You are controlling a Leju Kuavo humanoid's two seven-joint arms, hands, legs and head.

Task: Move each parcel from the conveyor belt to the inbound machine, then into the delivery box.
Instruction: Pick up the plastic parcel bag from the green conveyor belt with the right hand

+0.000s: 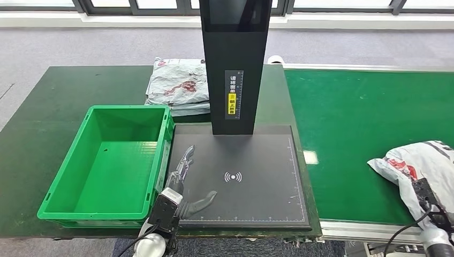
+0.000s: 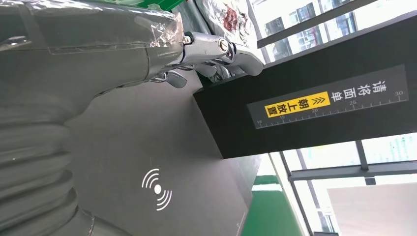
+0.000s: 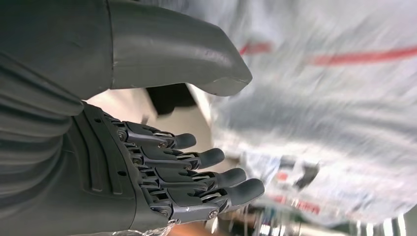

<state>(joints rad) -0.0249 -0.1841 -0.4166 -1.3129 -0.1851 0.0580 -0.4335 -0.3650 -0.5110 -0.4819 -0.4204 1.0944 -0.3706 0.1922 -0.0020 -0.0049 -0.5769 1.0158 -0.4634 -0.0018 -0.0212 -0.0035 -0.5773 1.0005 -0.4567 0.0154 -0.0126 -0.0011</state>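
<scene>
A grey-white parcel with red print lies on the green conveyor belt at its near right end. My right arm reaches onto the parcel's near side. Up close, my right hand has thumb and fingers spread, with the blurred parcel just beyond them and nothing gripped. My left hand hovers open over the left edge of the inbound machine's black platform, beside the green delivery box, which holds nothing. Seen from the wrist, the left hand points toward the machine's black column.
A stack of grey parcels lies behind the box on the dark green table. The machine's column rises at the platform's far side. The belt's metal rail runs along its near edge.
</scene>
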